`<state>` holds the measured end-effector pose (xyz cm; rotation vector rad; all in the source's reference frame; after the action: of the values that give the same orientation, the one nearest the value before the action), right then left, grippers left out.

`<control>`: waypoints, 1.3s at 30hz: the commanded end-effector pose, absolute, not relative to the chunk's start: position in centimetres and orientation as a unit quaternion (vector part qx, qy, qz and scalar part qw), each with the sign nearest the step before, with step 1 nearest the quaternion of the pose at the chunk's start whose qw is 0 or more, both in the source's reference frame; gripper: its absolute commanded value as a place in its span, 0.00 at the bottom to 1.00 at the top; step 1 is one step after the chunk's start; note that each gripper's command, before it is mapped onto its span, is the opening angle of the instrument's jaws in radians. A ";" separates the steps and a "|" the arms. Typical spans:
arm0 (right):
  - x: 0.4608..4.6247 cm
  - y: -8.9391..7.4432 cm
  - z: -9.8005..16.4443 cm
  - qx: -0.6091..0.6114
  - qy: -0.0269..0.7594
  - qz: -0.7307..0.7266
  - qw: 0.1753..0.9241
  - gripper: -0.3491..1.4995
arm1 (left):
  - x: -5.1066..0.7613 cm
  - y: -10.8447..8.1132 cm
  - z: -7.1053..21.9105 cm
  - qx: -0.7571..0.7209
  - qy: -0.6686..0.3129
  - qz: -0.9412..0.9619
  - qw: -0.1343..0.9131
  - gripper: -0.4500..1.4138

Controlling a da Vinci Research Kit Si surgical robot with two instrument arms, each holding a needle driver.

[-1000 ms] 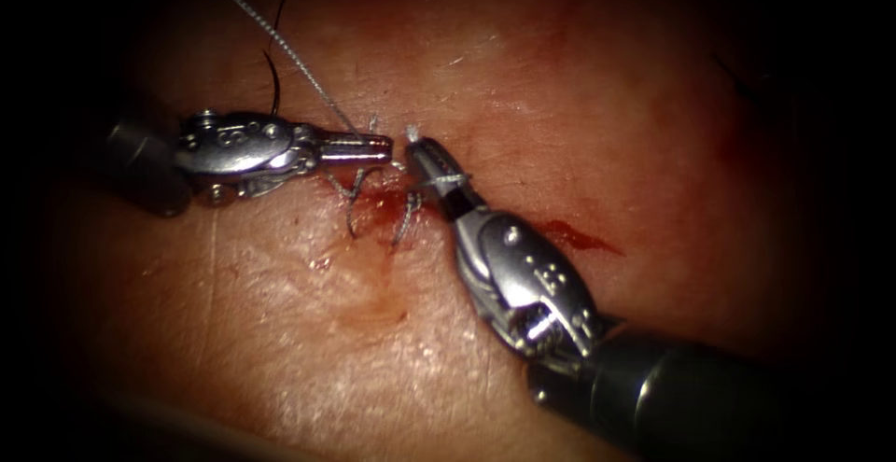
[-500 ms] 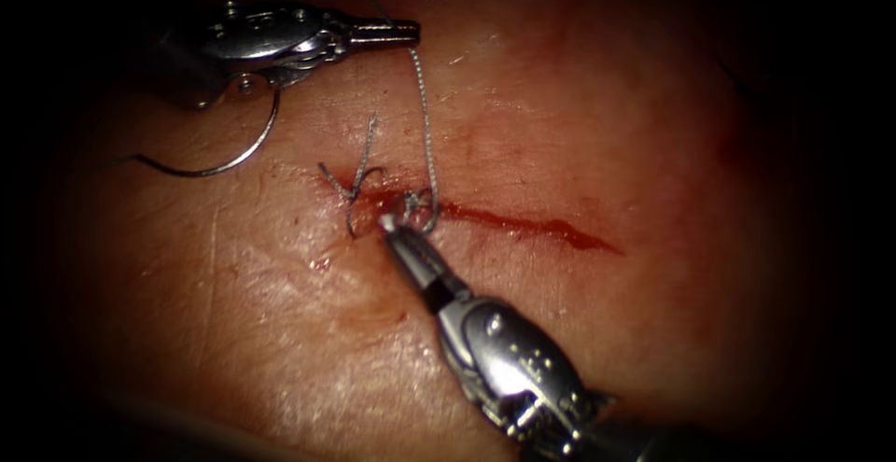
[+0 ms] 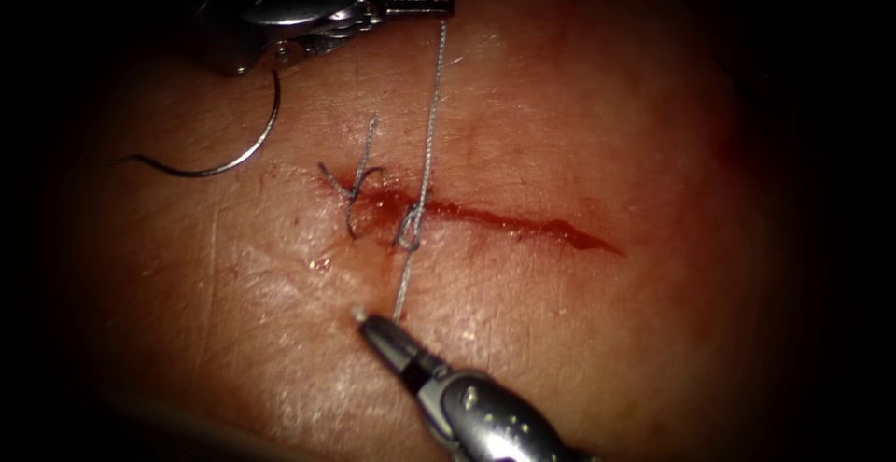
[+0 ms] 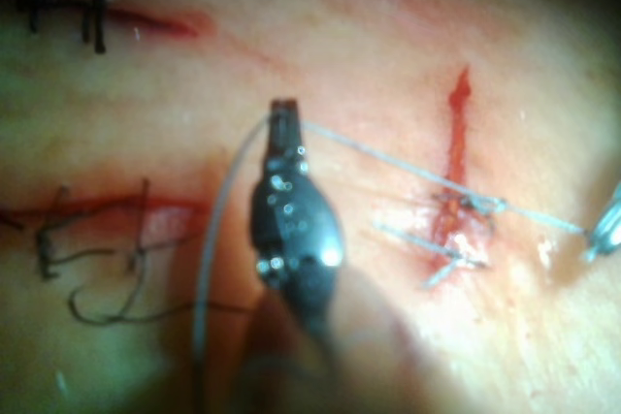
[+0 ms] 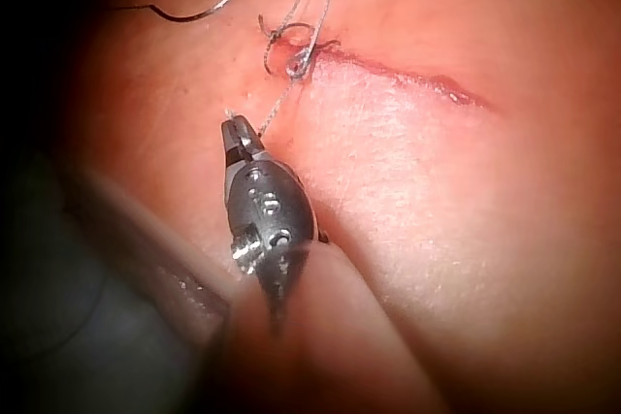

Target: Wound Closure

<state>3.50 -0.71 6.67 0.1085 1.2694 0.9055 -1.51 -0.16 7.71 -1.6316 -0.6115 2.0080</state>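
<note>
Spanning the cut (image 3: 504, 221), taut braided thread (image 3: 429, 117) clamped by both the left tool (image 3: 425, 2) and right tool (image 3: 371, 325); curved needle (image 3: 229, 159) loose on glistening tissue (image 3: 579, 331).

A: Light check, all 3 views. Endoscope: bright patch mid-frame on the tissue (image 3: 560, 331), falling off to black all round the rim. Heavy vignette.
B: Glare?
A: Wet speckled sheen on the tissue below the cut (image 3: 523, 224). Hard highlights on the metal of the left tool (image 3: 439, 2), which sits half in the dark rim, and on the right tool (image 3: 366, 317).
B: Wrist views?
A: Left wrist: pale, strongly lit, tissue near overexposed, bright spots on the tool body, shaft in shadow. Right wrist: dimmer, light lands on the tissue beside the cut, shaft lit pinkish, left and lower left in deep shadow.
</note>
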 end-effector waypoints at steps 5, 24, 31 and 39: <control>3.70 -0.8 6.7 0.052 0.574 0.401 0.712 0.00 | -1.54 0.0 7.8 -0.592 -0.216 0.737 0.245 0.00; 3.74 -1.0 7.0 0.071 0.556 0.376 0.738 0.00 | -1.76 0.3 8.1 -0.583 -0.193 0.754 0.234 0.00; 3.83 -1.2 7.0 0.073 0.552 0.370 0.744 0.00 | -1.82 0.3 8.1 -0.583 -0.186 0.756 0.233 0.00; 3.59 -0.9 6.7 0.087 0.553 0.396 0.728 0.72 | -1.79 0.1 7.9 -0.588 -0.198 0.751 0.225 0.00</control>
<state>3.42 -0.80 6.59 0.1981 1.2164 0.8719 -1.71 0.11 7.71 -1.6343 -0.5536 2.0749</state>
